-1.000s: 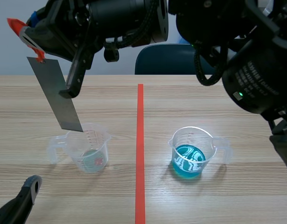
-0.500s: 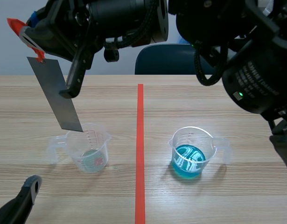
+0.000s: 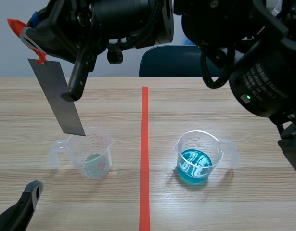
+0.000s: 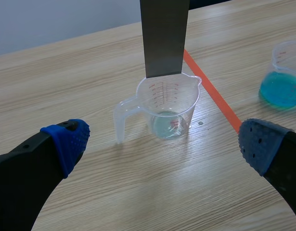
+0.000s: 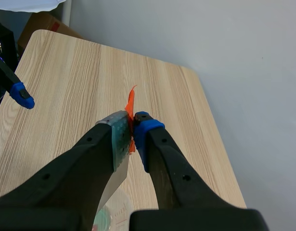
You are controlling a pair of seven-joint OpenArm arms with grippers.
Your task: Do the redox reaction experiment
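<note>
**Q:** Surface: wooden table (image 3: 244, 207), split by a red tape line (image 3: 144, 144). Where is the metal strip (image 3: 58, 96)?

**A:** It hangs tilted from the right gripper (image 5: 132, 130), which is clamped on the orange tab (image 5: 131, 103) at its top. Its lower edge sits at the rim of the clear cup (image 3: 92, 151), not yet in the pale liquid at the bottom.

**Q:** Any change over the last second?

**A:** None. The strip, both cups and both arms hold position, so this is probably a pause before lowering.

**Q:** And the left gripper (image 4: 162, 144)?

**A:** Fingers spread wide, holding nothing, low in front of the clear cup. The cup of blue liquid (image 3: 198, 156) stands untouched across the line.
</note>
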